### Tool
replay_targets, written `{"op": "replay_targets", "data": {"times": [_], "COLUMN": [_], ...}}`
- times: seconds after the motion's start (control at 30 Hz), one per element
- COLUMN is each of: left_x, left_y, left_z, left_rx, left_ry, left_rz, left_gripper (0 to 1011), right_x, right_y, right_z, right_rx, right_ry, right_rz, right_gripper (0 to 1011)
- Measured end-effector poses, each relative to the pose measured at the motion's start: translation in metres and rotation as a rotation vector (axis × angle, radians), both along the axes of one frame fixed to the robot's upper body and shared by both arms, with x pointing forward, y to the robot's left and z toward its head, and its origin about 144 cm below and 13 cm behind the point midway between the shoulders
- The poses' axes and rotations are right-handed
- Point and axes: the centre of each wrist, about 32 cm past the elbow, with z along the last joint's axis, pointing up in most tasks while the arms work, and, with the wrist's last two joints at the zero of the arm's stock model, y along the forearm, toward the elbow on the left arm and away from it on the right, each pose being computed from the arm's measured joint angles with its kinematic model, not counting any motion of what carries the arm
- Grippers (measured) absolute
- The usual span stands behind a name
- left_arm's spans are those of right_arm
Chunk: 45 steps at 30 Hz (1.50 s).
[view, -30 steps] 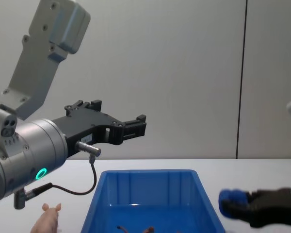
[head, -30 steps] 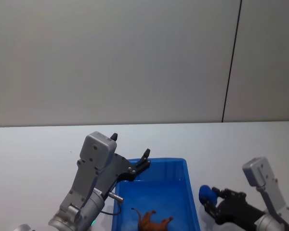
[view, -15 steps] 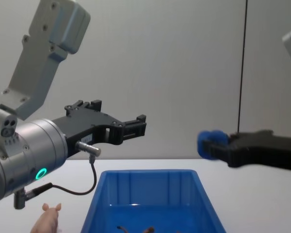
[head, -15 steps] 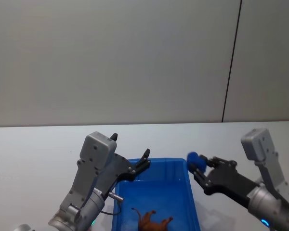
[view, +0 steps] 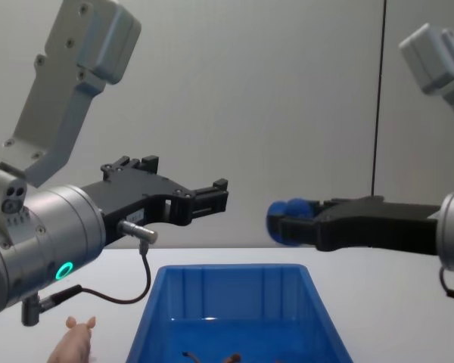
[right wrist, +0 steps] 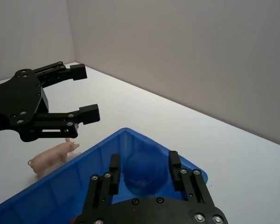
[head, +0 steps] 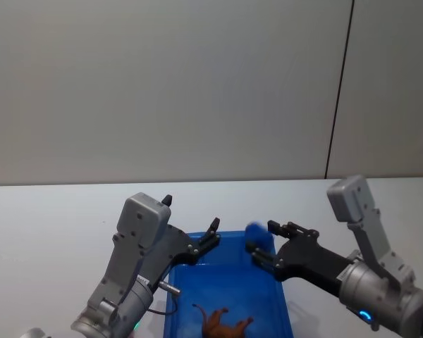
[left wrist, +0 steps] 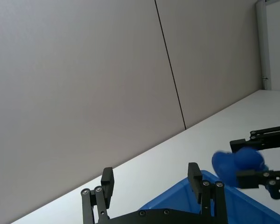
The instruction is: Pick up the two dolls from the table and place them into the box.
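Note:
My right gripper (head: 259, 243) is opening around a rounded blue doll (head: 255, 234) in the air over the far right corner of the blue box (head: 283, 299). In the right wrist view the blue doll (right wrist: 144, 176) sits between the fingers above the box wall (right wrist: 60, 186). On the box floor lies a brown lion-like doll (head: 225, 325). A pale pink pig doll (view: 72, 345) stands on the table left of the box. My left gripper (head: 190, 213) hovers open and empty above the box's far left corner.
The white table (head: 49, 218) spreads out on both sides of the box and behind it. A grey wall (head: 197, 84) rises beyond the far edge. A thin cable (view: 140, 283) hangs under my left wrist.
My right gripper has lifted the blue doll from low beside the box's right side and carried it left, over the box's far right corner. The left arm has stayed still.

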Motion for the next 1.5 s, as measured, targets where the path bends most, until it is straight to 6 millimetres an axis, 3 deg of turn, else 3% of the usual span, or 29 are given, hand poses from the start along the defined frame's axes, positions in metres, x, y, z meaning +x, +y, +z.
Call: {"op": "replay_targets", "data": {"times": [0.37,0.5,1.03,1.5], "left_x": [0.0,0.0,0.0,-0.003], "left_y": [0.0,0.0,0.0,0.004], "left_z": [0.0,0.0,0.0,0.0], "left_rx": [0.0,0.0,0.0,0.012], "left_ry": [0.0,0.0,0.0,0.001], "left_rz": [0.0,0.0,0.0,0.024], "left_gripper": [1001,1001,1002,1002], "right_x": [0.004,0.003,-0.011,-0.017], "right_y": [0.0,-0.007,-0.049,-0.065], "right_z": [-0.001,-0.002,-0.007,-0.01], "right_rx": [0.004,0.002,-0.002,-0.008], "right_ry": [0.016,0.011,0.0,-0.001], "right_rz": [0.005,-0.013,-0.111,-0.145], "right_gripper": [922,996,1001,1001]}}
